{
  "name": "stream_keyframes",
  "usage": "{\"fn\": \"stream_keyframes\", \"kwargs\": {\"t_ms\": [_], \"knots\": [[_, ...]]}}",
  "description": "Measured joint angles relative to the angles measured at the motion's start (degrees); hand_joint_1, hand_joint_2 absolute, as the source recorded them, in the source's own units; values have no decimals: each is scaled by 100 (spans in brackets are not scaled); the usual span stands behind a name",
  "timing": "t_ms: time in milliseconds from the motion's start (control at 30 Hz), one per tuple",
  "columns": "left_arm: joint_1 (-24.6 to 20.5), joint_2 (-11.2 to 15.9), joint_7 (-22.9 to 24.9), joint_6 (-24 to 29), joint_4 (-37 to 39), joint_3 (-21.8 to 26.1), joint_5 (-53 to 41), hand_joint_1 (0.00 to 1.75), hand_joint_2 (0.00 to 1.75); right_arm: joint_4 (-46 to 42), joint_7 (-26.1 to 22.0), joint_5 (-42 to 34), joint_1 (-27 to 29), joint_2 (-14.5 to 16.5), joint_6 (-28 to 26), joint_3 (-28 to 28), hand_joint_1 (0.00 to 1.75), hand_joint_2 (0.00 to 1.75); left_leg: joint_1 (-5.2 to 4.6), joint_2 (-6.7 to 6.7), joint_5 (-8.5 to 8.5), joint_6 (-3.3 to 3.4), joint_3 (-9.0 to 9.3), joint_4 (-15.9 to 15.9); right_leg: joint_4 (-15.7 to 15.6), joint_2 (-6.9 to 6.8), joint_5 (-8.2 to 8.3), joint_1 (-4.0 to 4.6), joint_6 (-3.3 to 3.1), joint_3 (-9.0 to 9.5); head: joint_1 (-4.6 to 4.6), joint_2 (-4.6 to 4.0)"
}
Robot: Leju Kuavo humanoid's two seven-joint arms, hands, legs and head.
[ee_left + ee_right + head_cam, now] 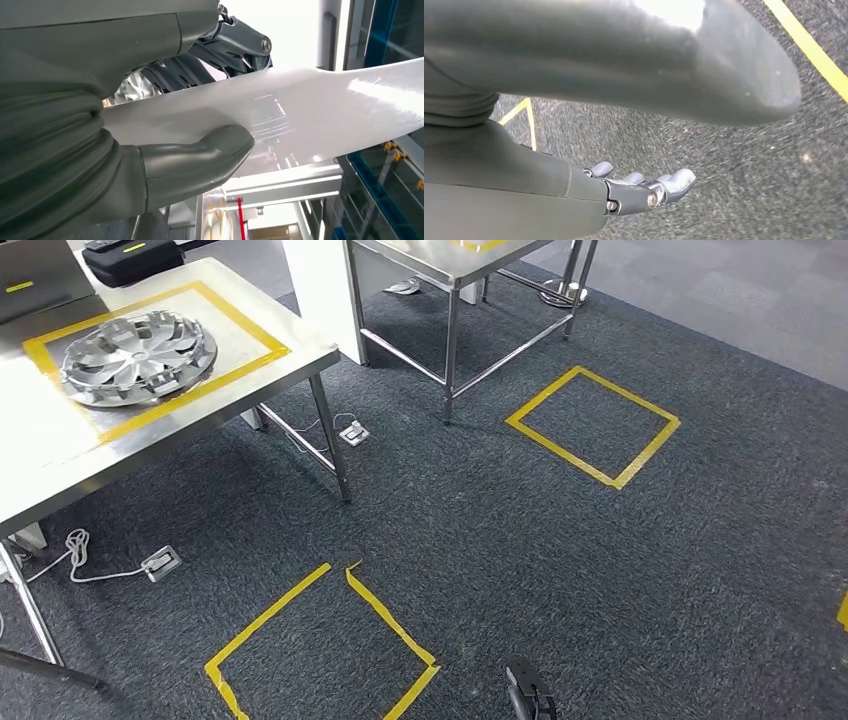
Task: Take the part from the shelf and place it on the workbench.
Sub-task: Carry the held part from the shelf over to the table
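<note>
In the left wrist view my left hand [165, 170] grips a glossy white sheet-like part [310, 110]. The thick grey thumb [210, 155] presses one face and the darker fingers [220, 47] lie over the other. In the right wrist view my right hand [624, 195] hangs over dark carpet, fingers [659, 185] apart from the thumb [724, 75] and nothing in it. The steel workbench [60, 470] stands at the left of the head view. A silver hubcap [138, 355] lies on it inside a yellow tape square.
A second steel table [450, 275] stands further back. Two yellow tape squares [593, 425] [320, 650] mark the carpet. Floor sockets [160, 562] [352, 433] with a white cable [75, 550] lie near the workbench legs. A black bag [130, 258] sits at the bench's far end.
</note>
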Motion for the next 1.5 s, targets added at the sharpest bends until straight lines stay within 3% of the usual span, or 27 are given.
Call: {"fn": "stream_keyframes", "kwargs": {"t_ms": [67, 100, 167, 233, 300, 333, 400, 467, 500, 567, 600, 667, 733, 767, 800, 833, 867, 967, 1033, 1167, 1500], "knots": [[20, 29, 2, 2, -10, 3, 0, 175, 175, 0, -16, -2, -6, -1, 1, 0, 0, 0, -8, -131, 13, 101, -14, -11, -9, -111, -11, 17, 56, 23, 10, 0], [30, 50, 1, 3, -16, 6, 0, 175, 175, 0, -20, -3, -12, -1, 1, 0, 0, 0, 3, -192, 28, 135, -16, -23, 9, -91, -35, 8, 92, 30, 12, 0], [39, 77, -1, 4, -32, 10, 0, 175, 175, 0, -26, -2, -24, 1, -1, 1, 0, 0, 37, -306, 58, 197, -15, -50, 280, 180, -227, -18, 161, -75, 27, 0], [57, 74, 1, 5, -40, 8, 1, 175, 175, 0, -25, 0, -14, 3, -4, 2, 0, 0, 54, -424, 74, 235, -37, -52, 987, 501, -587, -39, 203, -408, 50, 0], [91, 67, 6, 6, -40, 6, 3, 175, 175, 0, -22, 2, 7, 3, -8, 2, 0, 0, 54, -575, 85, 244, -64, -44, 1578, 580, -770, -40, 213, -708, 62, 0], [104, 67, 10, 6, -40, 6, 4, 175, 175, 0, -22, 1, 13, 3, -10, 1, 0, 0, 55, -655, 91, 238, -72, -39, 1582, 591, -697, -42, 207, -722, 65, 0], [115, 68, 20, 6, -43, 6, 5, 175, 175, 0, -15, -9, 11, 0, -26, 1, 0, 0, 58, -769, 99, 223, -74, -27, 976, 622, -312, -48, 175, -444, 72, 0], [115, 73, 35, 9, -48, 7, 8, 175, 175, 0, 18, -57, -6, -3, -68, -2, 0, 0, 45, -853, 109, 182, -85, -13, 262, 691, -56, -46, 138, -118, 77, 0], [115, 77, 44, 11, -49, 7, 9, 175, 175, 0, 48, -92, -17, -3, -96, -7, 0, 0, 41, -891, 119, 149, -95, -13, 78, 713, -19, -42, 118, -42, 78, 0], [117, 94, 65, 16, -48, 9, 11, 175, 175, 0, 101, -154, -33, -2, -147, -29, 0, 0, 46, -940, 151, 63, -110, -44, 11, 709, -9, -28, 61, -27, 79, 0], [121, 108, 72, 19, -48, 9, 11, 175, 175, 0, 121, -169, -37, 1, -162, -41, 0, 0, 55, -928, 153, 25, -120, -52, -10, 690, 16, -31, 19, -18, 80, 0], [110, 138, 85, 32, -44, 11, 11, 175, 175, 0, 154, -185, -38, 3, -183, -63, 0, 0, 47, -744, 11, -32, -214, 138, -62, 656, 69, -45, -65, 2, 56, 0], [94, 144, 103, 52, -37, 8, 9, 175, 175, 0, 178, -193, -24, 1, -203, -84, 0, 0, 39, -490, -344, -67, -491, 781, -83, 625, 90, -44, -103, -2, 30, 0], [93, 137, 114, 61, -30, 5, 7, 175, 175, 0, 182, -195, -13, 1, -211, -92, 0, 0, 42, -429, -511, -81, -658, 1170, -81, 607, 90, -38, -107, -8, 27, 0], [99, 131, 125, 67, -21, 3, 3, 175, 175, 0, 184, -195, -4, 1, -215, -98, 0, 0, 44, -401, -603, -89, -779, 1457, -77, 586, 89, -34, -108, -11, 27, 0], [103, 126, 136, 73, -11, 2, -3, 175, 175, 0, 184, -196, 3, 1, -216, -102, 0, 0, 44, -391, -590, -91, -805, 1545, -73, 565, 87, -32, -108, -13, 27, 0], [103, 122, 140, 78, -4, 2, -11, 175, 175, 0, 184, -197, 5, 1, -216, -103, 0, 0, 44, -385, -470, -84, -709, 1390, -66, 548, 84, -31, -106, -12, 26, 0], [73, 115, 148, 101, -2, 1, -43, 175, 175, 0, 184, -204, -2, 1, -220, -105, 0, 0, 24, -321, -47, -21, -99, 277, -34, 513, 57, -19, -64, -8, 25, 0], [54, 104, 154, 116, -5, -1, -67, 175, 175, 0, 185, -208, -1, 1, -228, -108, 0, 0, 7, -296, -15, 26, 60, -40, -13, 501, 46, 8, -47, -33, 31, 0], [51, 70, 157, 136, -8, -3, -93, 175, 175, 0, 184, -210, -1, 2, -233, -116, 0, 0, -1, -331, 11, 63, 46, -59, -43, 494, 72, 29, -62, -36, 39, 0], [54, 49, 123, 191, -9, -1, -98, 175, 175, 0, 166, -166, -4, 4, -222, -140, 0, 0, -70, -334, -33, 239, -20, -26, -91, 472, 129, -51, 171, -24, 36, 0]]}}
